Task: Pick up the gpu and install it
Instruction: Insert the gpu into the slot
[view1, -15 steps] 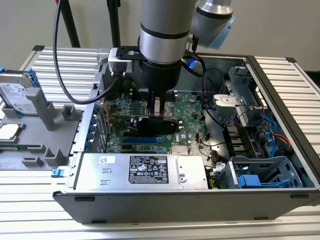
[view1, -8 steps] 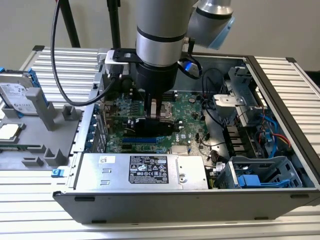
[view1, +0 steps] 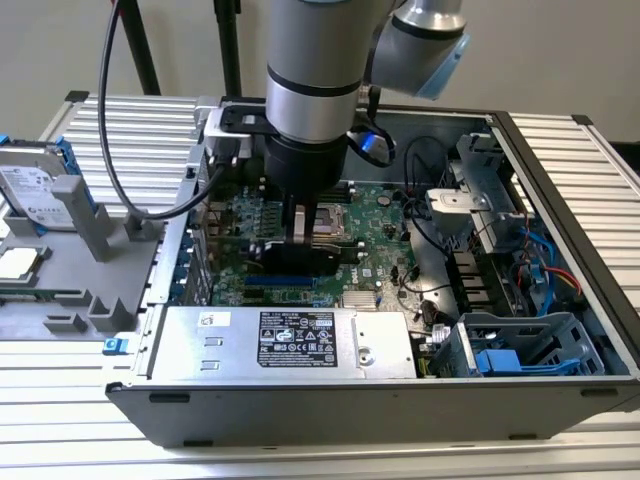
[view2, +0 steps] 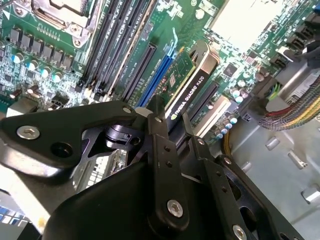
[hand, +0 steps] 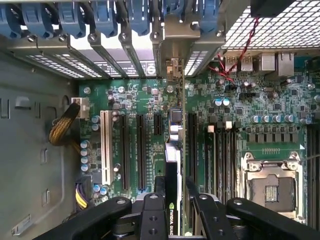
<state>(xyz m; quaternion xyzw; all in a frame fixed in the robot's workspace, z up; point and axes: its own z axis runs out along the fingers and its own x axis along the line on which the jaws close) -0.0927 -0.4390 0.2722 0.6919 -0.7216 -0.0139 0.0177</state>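
The gpu stands on edge over the green motherboard inside the open computer case. My gripper reaches straight down from above and is shut on the card's top edge. In the second wrist view the black fingers clamp the gpu, whose black cooler and green board sit right beside a blue expansion slot. In the first wrist view the gripper holds the gpu in line with a slot, its far end toward the rear bracket bay. Whether the card is seated is unclear.
A silver power supply lies along the case's near side. A blue drive cage and cables fill the exterior view's right. A hard drive rests on a grey fixture outside the case. The processor socket lies beside the memory slots.
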